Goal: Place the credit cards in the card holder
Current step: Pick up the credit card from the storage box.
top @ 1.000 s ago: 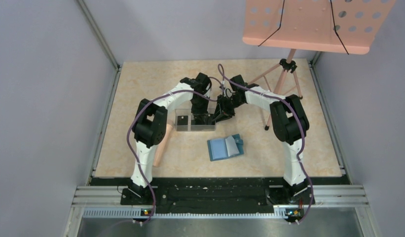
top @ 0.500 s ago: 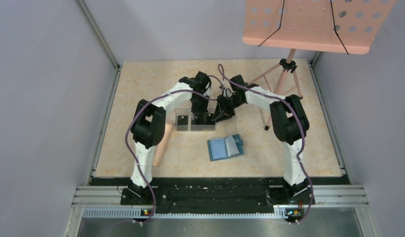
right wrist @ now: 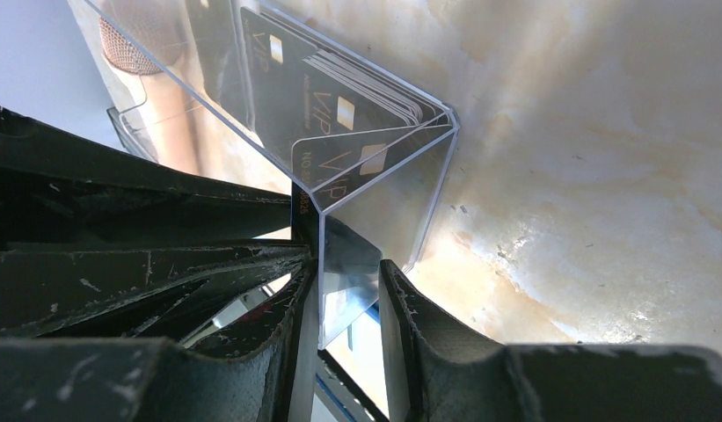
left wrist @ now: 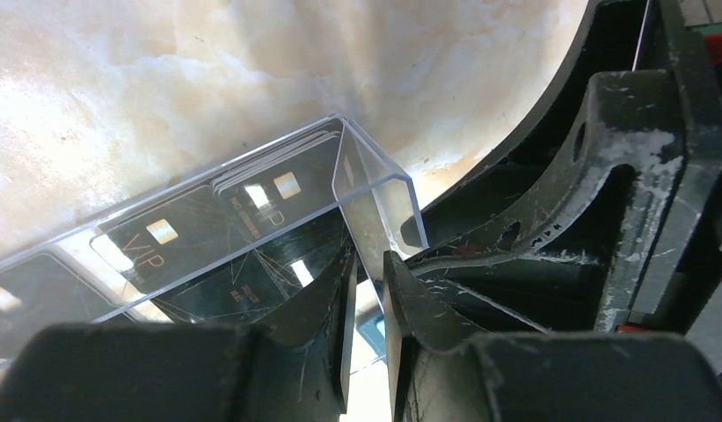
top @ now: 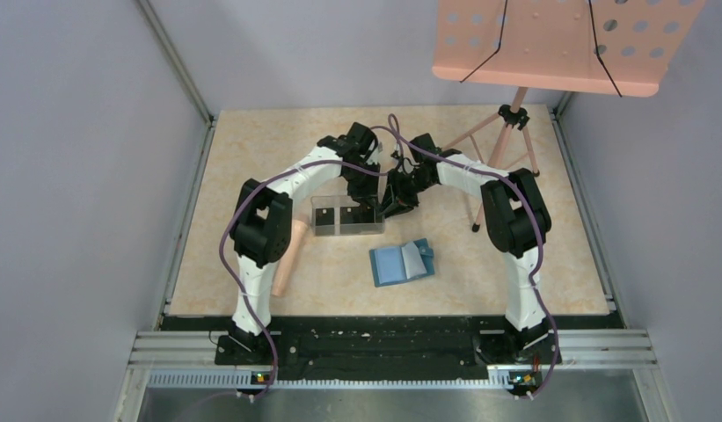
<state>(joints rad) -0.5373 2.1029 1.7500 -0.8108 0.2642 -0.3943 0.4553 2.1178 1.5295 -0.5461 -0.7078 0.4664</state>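
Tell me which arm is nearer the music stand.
Right. The right arm has its elbow just beside the stand and its legs, at the table's right side. The left arm is well off to the stand's left, its elbow beyond the clear box.

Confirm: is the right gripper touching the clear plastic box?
Touching. The right wrist view shows a wall of the clear plastic box between the fingers of the right gripper.

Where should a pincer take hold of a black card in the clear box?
Probably its upper edge, from above, pinching the two flat faces: the black cards stand leaning on edge in the clear box, whose walls block the sides.
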